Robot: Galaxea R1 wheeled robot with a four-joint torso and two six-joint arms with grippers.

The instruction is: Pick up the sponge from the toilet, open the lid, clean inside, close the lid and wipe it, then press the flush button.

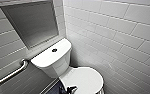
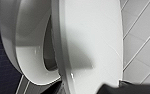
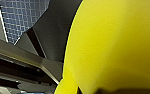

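The right gripper clasps the sponge, while the left gripper, its hold impossible to tell, sits at the lid's near edge on the toilet, hemmed between a tiled wall and a grab bar.

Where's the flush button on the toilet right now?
In the head view, the flush button sits at the middle of the toilet tank's flat top, below the framed grey wall panel and right of the grab bar.
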